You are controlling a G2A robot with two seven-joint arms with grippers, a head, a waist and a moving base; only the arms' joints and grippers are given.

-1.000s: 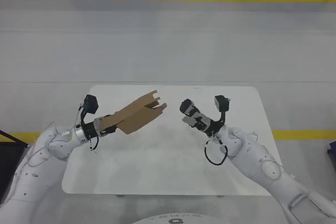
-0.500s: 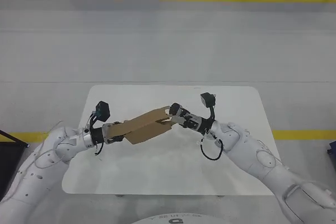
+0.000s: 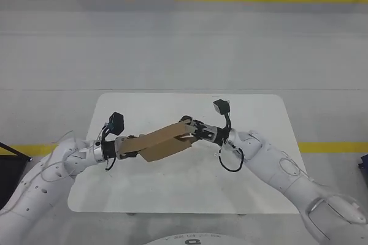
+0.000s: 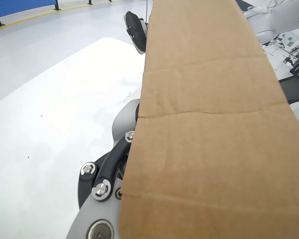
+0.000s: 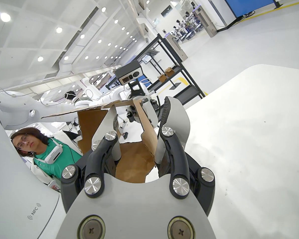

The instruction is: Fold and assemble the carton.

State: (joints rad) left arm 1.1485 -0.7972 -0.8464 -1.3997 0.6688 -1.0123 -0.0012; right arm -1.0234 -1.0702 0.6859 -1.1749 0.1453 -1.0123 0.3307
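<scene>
You've got the carton (image 3: 162, 139) up off the smooth white table (image 3: 257, 184). It's a partly opened, hollow box of brown corrugated board, matte, with pressed crease lines across it and notched flaps at the far end. Your left gripper (image 3: 124, 146) has its fingers clamped on one end of the board. In the left wrist view the carton (image 4: 209, 115) lies right over those fingers and hides the pinch itself.

At the other end, your right gripper (image 3: 190, 130) meets the flaps. The right wrist view shows that gripper (image 5: 139, 123) with its fingers apart, pale grey shells on black links. One thin cardboard flap (image 5: 148, 130) stands edge-on between them. The flap sits close against one finger (image 5: 175, 118) and leaves a clear gap to the other. Whether the ribbed black pad actually touches the board, I can't quite tell from here. The carton runs slantwise from one gripper to the other, above the middle of the table.
</scene>
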